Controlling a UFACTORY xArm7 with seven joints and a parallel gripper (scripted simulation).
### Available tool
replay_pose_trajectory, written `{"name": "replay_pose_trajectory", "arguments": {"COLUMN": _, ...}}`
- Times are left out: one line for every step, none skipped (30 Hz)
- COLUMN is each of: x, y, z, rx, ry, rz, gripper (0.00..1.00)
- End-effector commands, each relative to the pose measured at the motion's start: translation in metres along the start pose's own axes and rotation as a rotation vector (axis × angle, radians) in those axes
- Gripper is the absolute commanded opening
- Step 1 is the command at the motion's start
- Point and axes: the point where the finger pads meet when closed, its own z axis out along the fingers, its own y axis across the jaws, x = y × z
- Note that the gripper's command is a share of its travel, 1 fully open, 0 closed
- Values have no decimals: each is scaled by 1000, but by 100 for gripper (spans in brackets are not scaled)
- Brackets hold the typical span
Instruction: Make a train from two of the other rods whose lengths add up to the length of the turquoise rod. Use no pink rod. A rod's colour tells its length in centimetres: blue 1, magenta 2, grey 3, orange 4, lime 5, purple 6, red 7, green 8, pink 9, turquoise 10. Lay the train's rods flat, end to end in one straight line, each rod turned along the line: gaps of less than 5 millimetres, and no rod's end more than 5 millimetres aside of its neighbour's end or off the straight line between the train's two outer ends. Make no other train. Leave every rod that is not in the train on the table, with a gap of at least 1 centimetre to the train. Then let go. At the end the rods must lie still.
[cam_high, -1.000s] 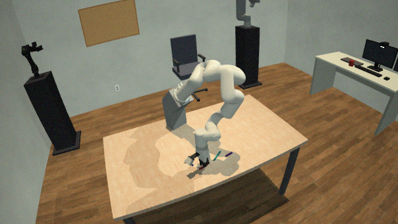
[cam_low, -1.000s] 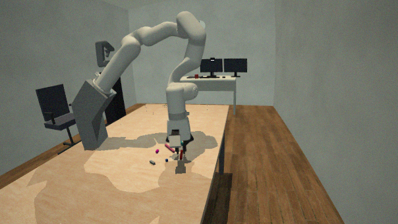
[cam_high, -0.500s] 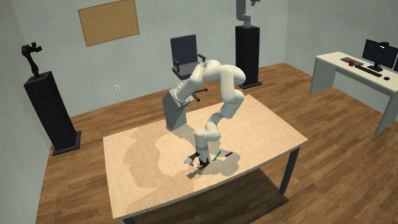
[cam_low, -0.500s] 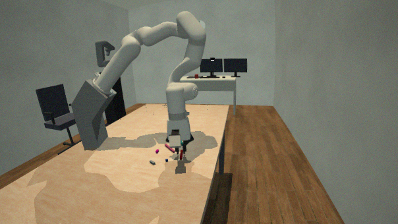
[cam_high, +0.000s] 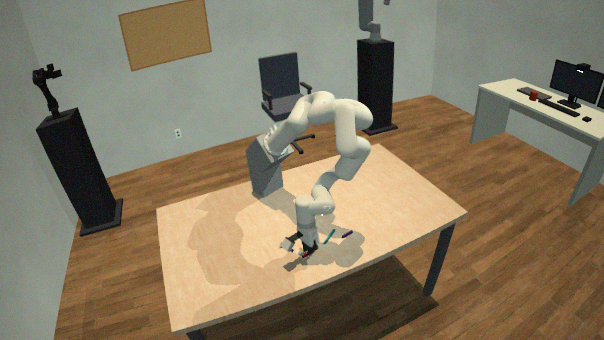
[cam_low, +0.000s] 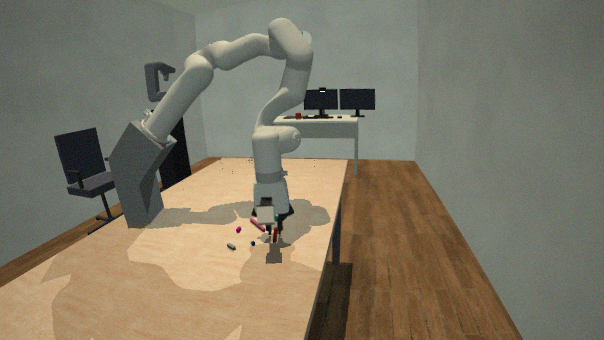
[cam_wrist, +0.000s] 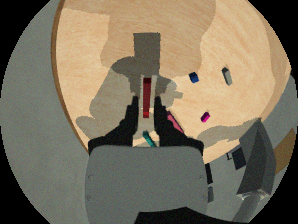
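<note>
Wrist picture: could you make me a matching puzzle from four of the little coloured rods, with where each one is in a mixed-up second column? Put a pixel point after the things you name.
Rods
1. Red rod (cam_high: 304, 255) (cam_low: 275, 235) (cam_wrist: 146, 99)
2. Turquoise rod (cam_high: 329, 237) (cam_low: 276, 218) (cam_wrist: 149, 139)
3. Grey rod (cam_low: 231, 246) (cam_wrist: 227, 76)
4. Blue rod (cam_low: 253, 243) (cam_wrist: 194, 77)

Places in the wrist picture
A. Farthest right of all the rods in view
B. Between the fingers of the pincer (cam_high: 306, 251) (cam_low: 275, 233) (cam_wrist: 147, 90)
C. Directly left of the rod farthest right
D. Lowest rod in view, partly hidden by the pincer's body

Right pairs: 1-B, 2-D, 3-A, 4-C
</note>
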Motion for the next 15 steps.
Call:
{"name": "replay_pose_trajectory", "arguments": {"x": 1, "y": 0, "z": 2, "rx": 1, "ry": 2, "rz": 1, "gripper": 24}}
{"name": "replay_pose_trajectory", "arguments": {"x": 1, "y": 0, "z": 3, "rx": 1, "ry": 2, "rz": 1, "gripper": 24}}
{"name": "replay_pose_trajectory", "arguments": {"x": 1, "y": 0, "z": 3, "rx": 1, "ry": 2, "rz": 1, "gripper": 24}}
{"name": "replay_pose_trajectory", "arguments": {"x": 1, "y": 0, "z": 4, "rx": 1, "ry": 2, "rz": 1, "gripper": 24}}
{"name": "replay_pose_trajectory", "arguments": {"x": 1, "y": 0, "z": 5, "rx": 1, "ry": 2, "rz": 1, "gripper": 24}}
{"name": "replay_pose_trajectory", "arguments": {"x": 1, "y": 0, "z": 6, "rx": 1, "ry": 2, "rz": 1, "gripper": 24}}
{"name": "replay_pose_trajectory", "arguments": {"x": 1, "y": 0, "z": 7, "rx": 1, "ry": 2, "rz": 1, "gripper": 24}}
{"name": "replay_pose_trajectory", "arguments": {"x": 1, "y": 0, "z": 7, "rx": 1, "ry": 2, "rz": 1, "gripper": 24}}
{"name": "replay_pose_trajectory", "arguments": {"x": 1, "y": 0, "z": 7, "rx": 1, "ry": 2, "rz": 1, "gripper": 24}}
{"name": "replay_pose_trajectory", "arguments": {"x": 1, "y": 0, "z": 8, "rx": 1, "ry": 2, "rz": 1, "gripper": 24}}
{"name": "replay_pose_trajectory", "arguments": {"x": 1, "y": 0, "z": 8, "rx": 1, "ry": 2, "rz": 1, "gripper": 24}}
{"name": "replay_pose_trajectory", "arguments": {"x": 1, "y": 0, "z": 9, "rx": 1, "ry": 2, "rz": 1, "gripper": 24}}
{"name": "replay_pose_trajectory", "arguments": {"x": 1, "y": 0, "z": 10, "rx": 1, "ry": 2, "rz": 1, "gripper": 24}}
{"name": "replay_pose_trajectory", "arguments": {"x": 1, "y": 0, "z": 10, "rx": 1, "ry": 2, "rz": 1, "gripper": 24}}
{"name": "replay_pose_trajectory", "arguments": {"x": 1, "y": 0, "z": 11, "rx": 1, "ry": 2, "rz": 1, "gripper": 24}}
